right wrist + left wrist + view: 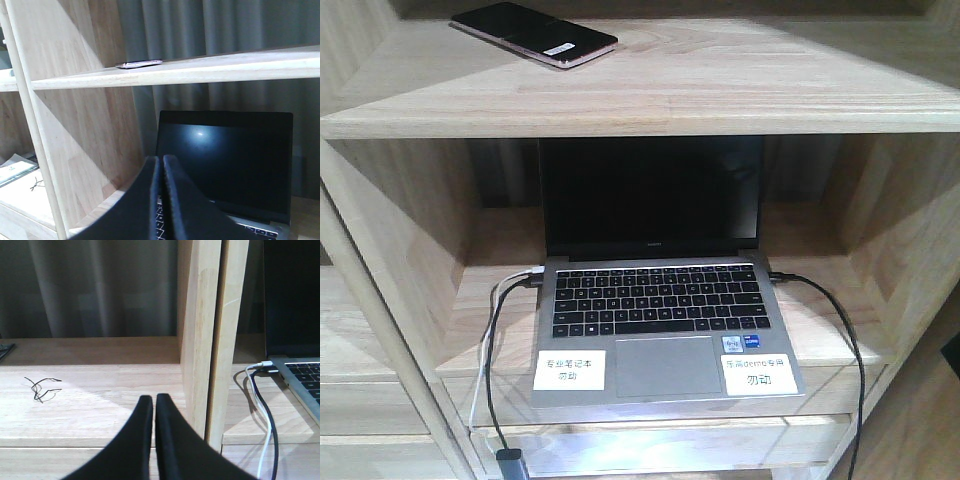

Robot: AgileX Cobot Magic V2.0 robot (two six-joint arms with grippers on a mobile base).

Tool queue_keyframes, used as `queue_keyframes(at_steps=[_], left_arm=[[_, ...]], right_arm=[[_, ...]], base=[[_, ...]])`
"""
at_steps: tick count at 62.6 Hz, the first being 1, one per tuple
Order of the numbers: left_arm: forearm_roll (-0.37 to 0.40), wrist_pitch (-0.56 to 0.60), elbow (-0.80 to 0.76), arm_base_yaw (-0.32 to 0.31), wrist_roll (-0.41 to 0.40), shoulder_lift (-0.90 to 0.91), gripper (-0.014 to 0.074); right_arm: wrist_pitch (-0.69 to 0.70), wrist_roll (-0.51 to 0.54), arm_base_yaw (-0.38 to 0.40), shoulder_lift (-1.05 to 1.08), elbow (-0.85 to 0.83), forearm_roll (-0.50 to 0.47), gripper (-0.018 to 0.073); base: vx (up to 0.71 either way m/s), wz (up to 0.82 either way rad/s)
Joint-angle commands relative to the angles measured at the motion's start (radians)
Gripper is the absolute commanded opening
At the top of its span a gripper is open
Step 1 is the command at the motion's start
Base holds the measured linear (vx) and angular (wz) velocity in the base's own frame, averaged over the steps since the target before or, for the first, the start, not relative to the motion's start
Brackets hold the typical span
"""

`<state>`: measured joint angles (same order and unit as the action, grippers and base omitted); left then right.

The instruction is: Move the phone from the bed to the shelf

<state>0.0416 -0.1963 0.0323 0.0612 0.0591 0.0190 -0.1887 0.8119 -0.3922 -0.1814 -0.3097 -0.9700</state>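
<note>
Pale wood boards of the shelf [740, 95] fill every view, with grey curtain behind. Phone [534, 33] lies flat on the upper board, screen up, touching nothing else; placement appears complete. From the right wrist view it sits above and slightly left of the fingers, well apart. Right gripper [161, 162] has both fingers pressed together, holding nothing, ahead of the laptop [665, 300]. Left gripper [154, 401] is likewise closed and empty over a lower board, left of an upright; a thin wire scrap [42, 387] lies to its left.
</note>
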Motion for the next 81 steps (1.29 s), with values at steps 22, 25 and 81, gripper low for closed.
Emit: queue_keyframes(at_steps=[22,25,81], left_arm=[[0.009,0.070,0.007,0.000,0.000,0.008,0.0001],[0.009,0.070,0.007,0.000,0.000,0.008,0.0001],[0.009,0.070,0.007,0.000,0.000,0.008,0.0001]], right_arm=[[0.150,-0.015,0.003,-0.013,-0.025,-0.088,-0.0005],[0.150,-0.015,0.003,-0.013,-0.025,-0.088,-0.0005],[0.113,-0.779,0.071,-0.013,-0.025,0.980,-0.0005]], base=[[0.00,0.00],[0.00,0.00],[0.00,0.00]])
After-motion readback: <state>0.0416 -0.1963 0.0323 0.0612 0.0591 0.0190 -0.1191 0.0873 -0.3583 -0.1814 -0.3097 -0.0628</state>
